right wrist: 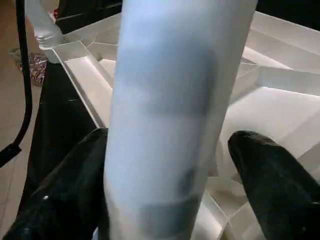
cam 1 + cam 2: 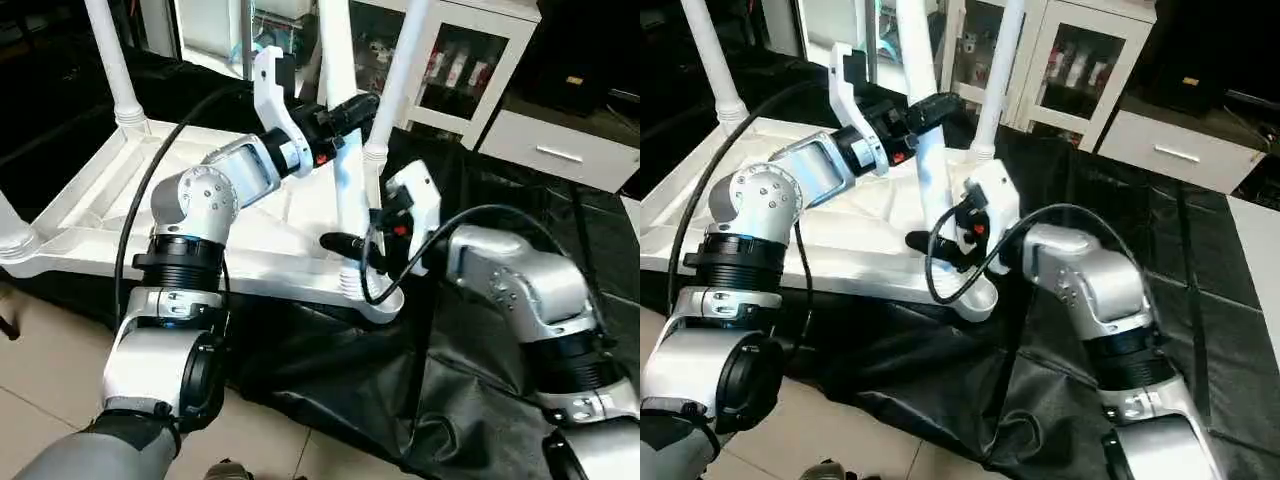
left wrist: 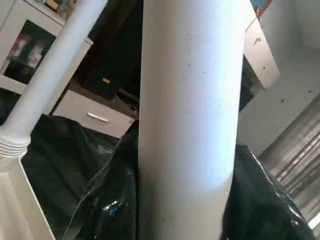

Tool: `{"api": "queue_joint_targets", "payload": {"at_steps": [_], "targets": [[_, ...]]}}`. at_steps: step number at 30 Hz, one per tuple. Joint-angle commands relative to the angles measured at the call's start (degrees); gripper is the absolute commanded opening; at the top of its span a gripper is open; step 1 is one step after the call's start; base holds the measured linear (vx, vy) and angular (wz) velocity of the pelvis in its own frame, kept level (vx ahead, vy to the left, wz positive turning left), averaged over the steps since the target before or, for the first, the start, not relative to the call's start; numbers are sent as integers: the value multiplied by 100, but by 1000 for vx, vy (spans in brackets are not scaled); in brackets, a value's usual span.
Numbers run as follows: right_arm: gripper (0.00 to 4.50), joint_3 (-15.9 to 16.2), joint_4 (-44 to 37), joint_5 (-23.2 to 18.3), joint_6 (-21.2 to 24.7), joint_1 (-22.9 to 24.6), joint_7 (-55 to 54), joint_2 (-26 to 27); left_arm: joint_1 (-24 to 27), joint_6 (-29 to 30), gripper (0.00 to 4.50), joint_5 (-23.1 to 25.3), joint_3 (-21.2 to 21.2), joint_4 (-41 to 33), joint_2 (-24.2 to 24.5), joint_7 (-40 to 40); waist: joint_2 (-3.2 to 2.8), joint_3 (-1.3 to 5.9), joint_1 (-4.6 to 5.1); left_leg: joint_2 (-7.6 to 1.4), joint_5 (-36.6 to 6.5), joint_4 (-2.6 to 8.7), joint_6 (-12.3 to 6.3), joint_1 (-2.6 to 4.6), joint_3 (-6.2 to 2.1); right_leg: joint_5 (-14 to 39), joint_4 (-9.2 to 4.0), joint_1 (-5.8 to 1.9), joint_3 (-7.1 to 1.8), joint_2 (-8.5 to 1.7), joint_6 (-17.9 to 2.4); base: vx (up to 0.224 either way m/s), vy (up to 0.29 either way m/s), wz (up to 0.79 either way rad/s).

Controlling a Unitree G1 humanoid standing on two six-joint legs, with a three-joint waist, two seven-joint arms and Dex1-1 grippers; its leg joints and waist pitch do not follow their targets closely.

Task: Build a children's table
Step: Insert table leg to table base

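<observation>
The children's table lies upside down: its white tabletop (image 2: 70,215) rests ribbed side up on black cloth. Three white legs stand in corner sockets: one at the far left (image 2: 115,70), one at the near left (image 2: 8,232), one at the far right (image 2: 395,85). Another leg (image 2: 345,175) stands upright over the near right corner socket (image 2: 375,300). My left gripper (image 2: 352,108) is shut on this leg high up. My right gripper (image 2: 345,245) sits low around the same leg (image 1: 160,100), and its fingers (image 1: 270,170) stand open, one with a gap to the leg.
Black cloth (image 2: 330,370) drapes over the work table's front edge down to the tiled floor (image 2: 40,380). A white glass-door cabinet (image 2: 460,60) and a white drawer unit (image 2: 565,150) stand behind. Black cables (image 2: 125,230) loop from both wrists.
</observation>
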State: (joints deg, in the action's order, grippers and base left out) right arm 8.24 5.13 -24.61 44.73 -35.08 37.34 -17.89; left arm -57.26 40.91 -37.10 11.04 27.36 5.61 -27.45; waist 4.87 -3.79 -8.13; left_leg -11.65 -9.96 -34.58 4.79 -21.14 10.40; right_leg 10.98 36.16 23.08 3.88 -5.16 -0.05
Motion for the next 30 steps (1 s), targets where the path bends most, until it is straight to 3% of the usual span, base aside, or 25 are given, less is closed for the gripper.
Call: {"api": "queue_joint_targets", "payload": {"at_steps": [1, 10, 14, 15, 16, 18, 20, 23, 30], "targets": [[348, -183, 65, 22, 61, -67, -89, -26, -149, -52, 177, 116, -132, 25, -16, -100, -55, 461, 23, -107, -694, 398, 251, 81, -31, 91, -332, -359, -246, -278, -1133, 0, 0, 0], [268, -213, 90, -12, 83, -98, -51, -16, -84, -99, 177, 227, -215, -42, -8, -138, -58, 461, 27, -112, -681, 402, 266, 83, -34, 59, -330, -357, -248, -281, -1112, 0, 0, 0], [233, -218, 86, -22, 46, -96, -11, 3, -14, -305, 177, 518, -461, -73, 66, -250, -62, 457, 27, -114, -711, 410, 258, 82, -37, 136, -340, -357, -250, -284, -1052, 0, 0, 0], [222, -218, 84, -26, 35, -96, 2, 4, 3, -279, 233, 450, -452, -84, 60, -356, -58, 458, 25, -110, -692, 408, 261, 78, -36, 130, -339, -359, -251, -285, -1053, 0, 0, 0], [218, -241, 63, -76, 23, -89, 59, 3, 58, -172, 247, 364, -497, -168, 85, -528, -65, 462, 24, -110, -666, 406, 265, 77, -34, 93, -332, -360, -251, -288, -1087, 0, 0, 0], [210, -286, -25, -247, 35, -60, 317, -63, 196, 126, 247, 173, -616, -363, 163, -927, -58, 463, 19, -109, -643, 403, 276, 84, -28, 42, -317, -354, -247, -286, -1157, 0, 0, 0], [191, -312, -97, -394, 77, -31, 557, -143, 256, 352, 282, -67, -579, -420, 174, -1232, -76, 460, 26, -114, -689, 402, 249, 84, -24, 8, -308, -354, -246, -280, -1208, 0, 0, 0], [186, -340, -175, -534, 95, 20, 886, -328, 241, 538, 298, -340, -327, -300, 170, -1340, -74, 456, 19, -110, -782, 398, 212, 89, -18, 67, -326, -356, -248, -276, -1272, 0, 0, 0], [184, -364, -236, -697, 181, 93, 1301, -552, 198, 593, 366, -418, -271, -289, 219, -1638, -75, 448, 18, -118, -851, 411, 222, 87, -30, 301, -359, -355, -245, -288, -1202, 0, 0, 0]]}}
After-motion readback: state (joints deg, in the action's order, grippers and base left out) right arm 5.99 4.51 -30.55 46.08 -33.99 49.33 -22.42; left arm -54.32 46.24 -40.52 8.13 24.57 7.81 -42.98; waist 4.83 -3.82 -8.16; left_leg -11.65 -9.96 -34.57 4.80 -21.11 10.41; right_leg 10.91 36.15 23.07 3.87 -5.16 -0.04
